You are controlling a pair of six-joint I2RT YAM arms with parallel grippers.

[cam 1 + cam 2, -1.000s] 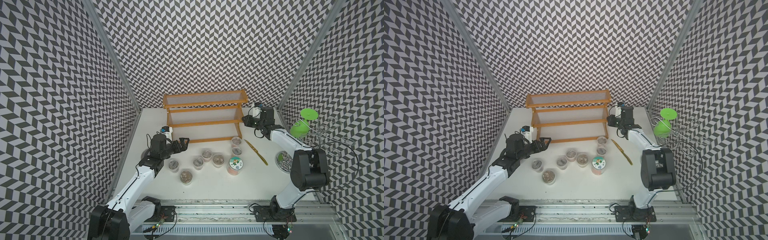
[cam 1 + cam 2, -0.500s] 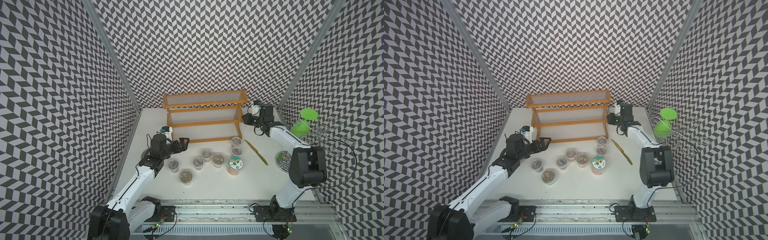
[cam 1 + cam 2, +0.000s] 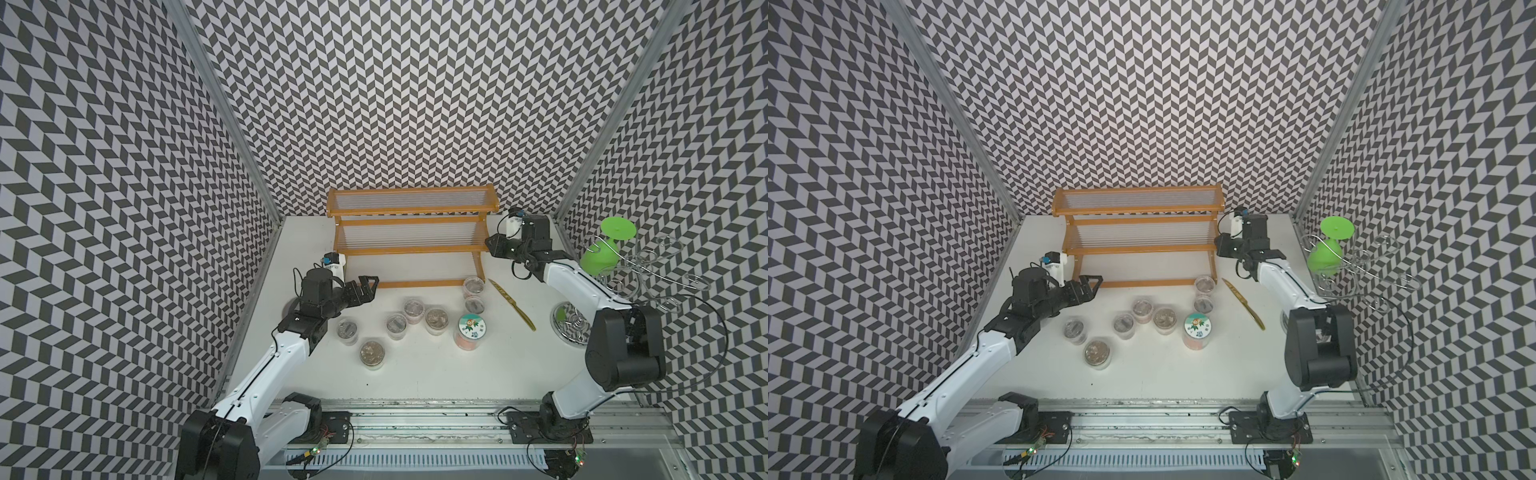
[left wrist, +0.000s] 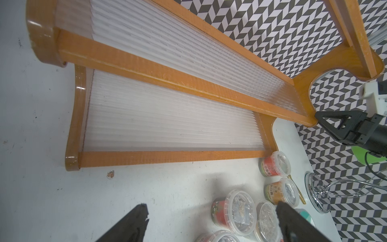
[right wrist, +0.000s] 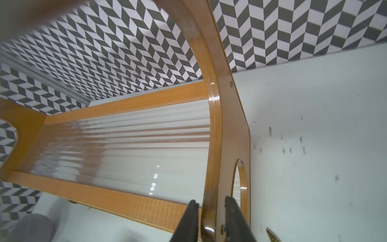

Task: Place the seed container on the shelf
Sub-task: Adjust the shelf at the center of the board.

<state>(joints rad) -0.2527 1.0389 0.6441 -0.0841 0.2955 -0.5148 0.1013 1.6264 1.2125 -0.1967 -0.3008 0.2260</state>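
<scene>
Several clear-lidded seed containers (image 3: 413, 308) (image 3: 1142, 308) (image 4: 234, 211) stand on the white table in front of the shelf (image 3: 407, 249) (image 3: 1138, 249) (image 4: 167, 125). None is on a tier. My left gripper (image 3: 372, 282) (image 3: 1094, 282) (image 4: 211, 206) hovers open and empty by the shelf's lower left corner, short of the cups. My right gripper (image 3: 490, 243) (image 3: 1219, 245) (image 5: 211, 201) straddles the shelf's (image 5: 125, 150) right side panel. Its fingers stand close on either side, with a slim gap showing at one finger.
A taller tub with a teal lid (image 3: 471, 328) stands at the cluster's right. A yellow serrated knife (image 3: 511, 303) lies right of the shelf. A silver wire stand (image 3: 648, 266) carries an upturned green cup (image 3: 602, 249) at the far right. Patterned walls close in behind and beside.
The right gripper's fingers have eased slightly apart around the shelf's side panel. The left arm and most containers have not moved, but the two by the shelf's right foot have shifted slightly toward the front.
</scene>
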